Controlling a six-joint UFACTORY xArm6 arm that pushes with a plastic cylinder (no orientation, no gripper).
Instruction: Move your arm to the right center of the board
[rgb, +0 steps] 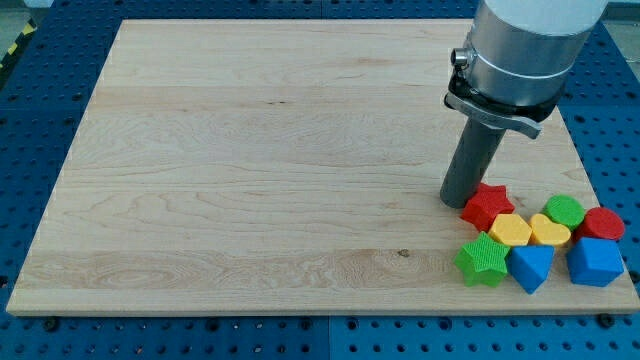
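Observation:
My tip (458, 201) rests on the wooden board (250, 150) at the view's right, a little below the middle. It stands just left of a red star block (487, 205), touching or nearly touching it. Below and right of the star lie a yellow hexagon block (511, 230), a yellow heart block (549, 231), a green round block (564, 210) and a red round block (603, 223). Along the bottom row are a green star block (482, 259), a blue triangle-like block (531, 267) and a blue block (595, 262).
The arm's grey body (525, 45) hangs over the board's top right corner. A blue perforated table (40, 120) surrounds the board. The blocks cluster in the board's bottom right corner near its edge.

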